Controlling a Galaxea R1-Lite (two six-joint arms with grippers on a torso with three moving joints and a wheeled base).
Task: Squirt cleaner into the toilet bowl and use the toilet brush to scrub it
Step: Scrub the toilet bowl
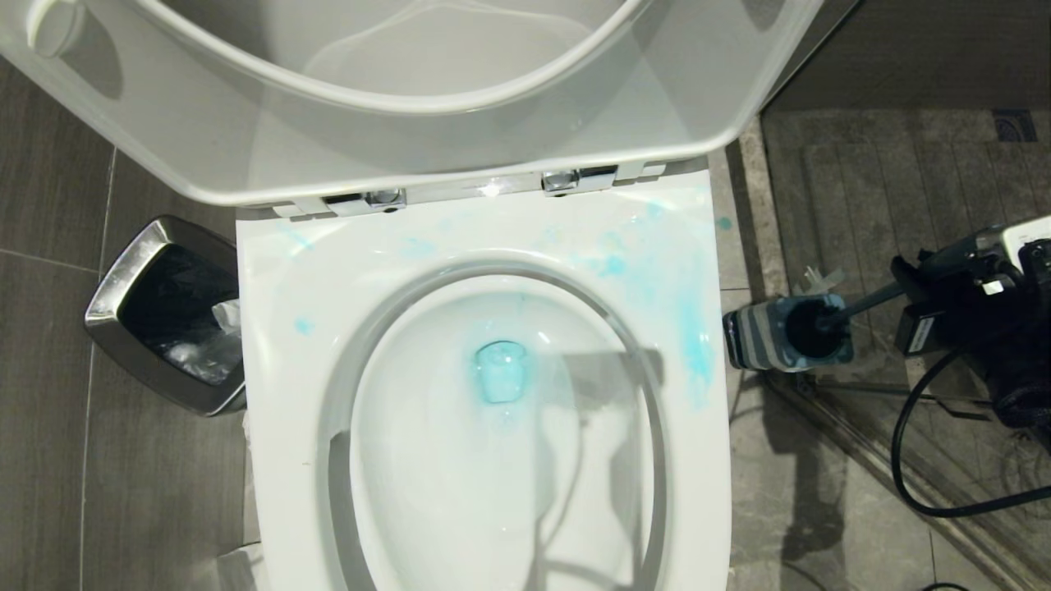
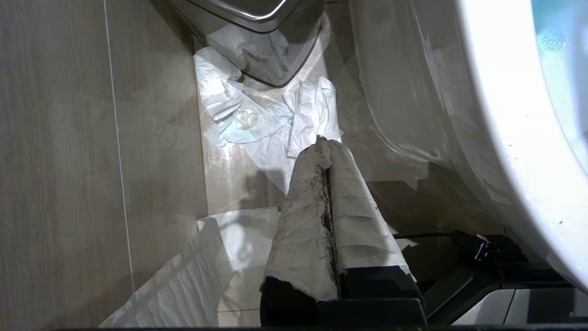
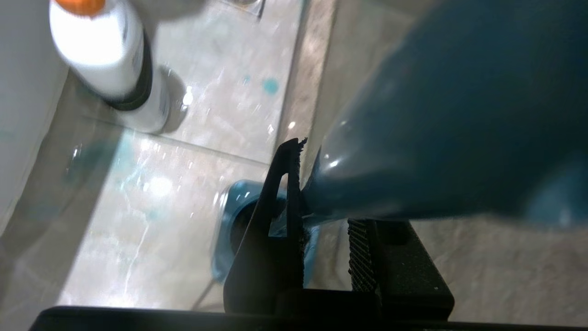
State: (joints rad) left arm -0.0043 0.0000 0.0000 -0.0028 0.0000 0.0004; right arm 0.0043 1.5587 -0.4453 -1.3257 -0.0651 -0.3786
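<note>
The toilet bowl (image 1: 427,468) lies open below me, with blue cleaner pooled in its water and smeared over the white rim. To its right on the floor stands the square striped holder (image 1: 759,338). The toilet brush (image 1: 813,327) has its black head sunk in that holder. My right gripper (image 1: 907,283) is shut on the brush's blue-grey handle (image 3: 436,128), which runs between the fingers (image 3: 287,184). The cleaner (image 3: 110,59), a white bottle with an orange cap, stands on the floor beside the toilet. My left gripper (image 2: 325,140), wrapped in white paper, hangs shut and empty beside the toilet's left flank.
A silver-rimmed waste bin (image 1: 164,312) sits left of the toilet, with crumpled tissue (image 2: 257,110) on the floor around it. The raised seat and lid (image 1: 410,148) lean back above the bowl. A black cable (image 1: 903,460) loops over the floor by the shower threshold (image 1: 759,205).
</note>
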